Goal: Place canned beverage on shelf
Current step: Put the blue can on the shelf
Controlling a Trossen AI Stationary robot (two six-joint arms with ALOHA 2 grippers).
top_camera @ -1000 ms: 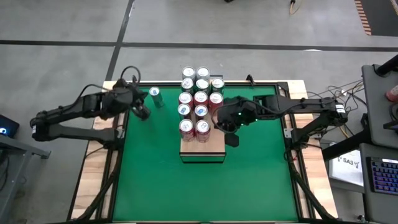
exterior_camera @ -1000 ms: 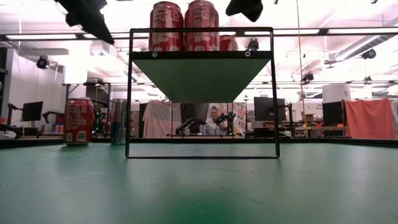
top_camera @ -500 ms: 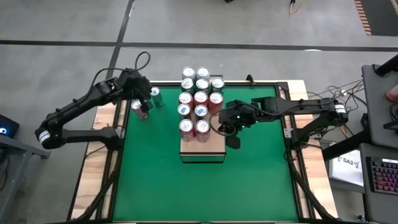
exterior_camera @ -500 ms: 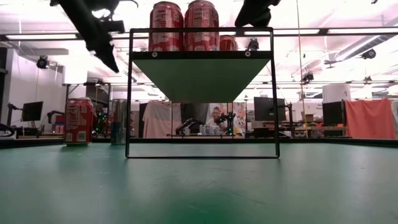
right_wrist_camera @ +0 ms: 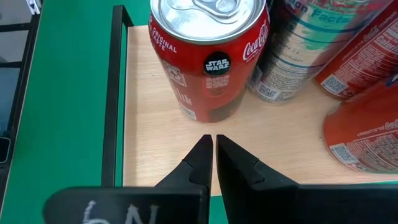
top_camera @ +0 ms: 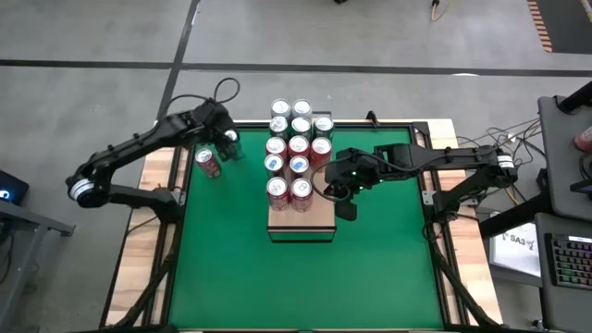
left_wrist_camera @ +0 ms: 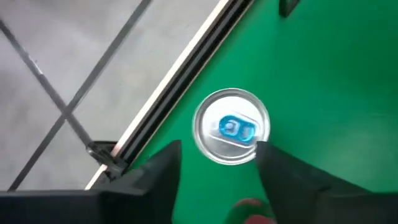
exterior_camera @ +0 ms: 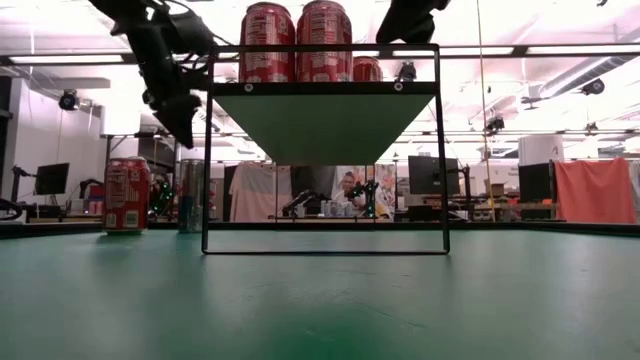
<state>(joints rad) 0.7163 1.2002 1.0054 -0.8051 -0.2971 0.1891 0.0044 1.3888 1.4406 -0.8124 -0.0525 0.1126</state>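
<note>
Two loose cans are standing on the green felt-covered surface (top_camera: 370, 268) to the left of the shelf: a red cola can (top_camera: 208, 163) and, just beyond it toward the far edge, a green can with a silver lid and blue pull tab (left_wrist_camera: 232, 127). The left gripper (top_camera: 225, 139) is hovering directly above the green can, its dark fingers (left_wrist_camera: 158, 174) spread to either side of the lid without touching it. In the low view the red can is sitting upright on the surface with the green one just to the right of it.

The long rectangular shelf of pale reddish-grained wood (top_camera: 314, 220) is standing raised on a thin dark frame near the middle of the surface. Twelve upright cans, red ones and silver ones with blue print, are filling its far portion in rows of two or three, while the near end is showing bare board.

The right gripper (right_wrist_camera: 214, 144) is hanging over the shelf's right side, its fingers pressed together and holding nothing, pointing at a red cola can with a small round black sticker (right_wrist_camera: 208, 56) on the board
</note>
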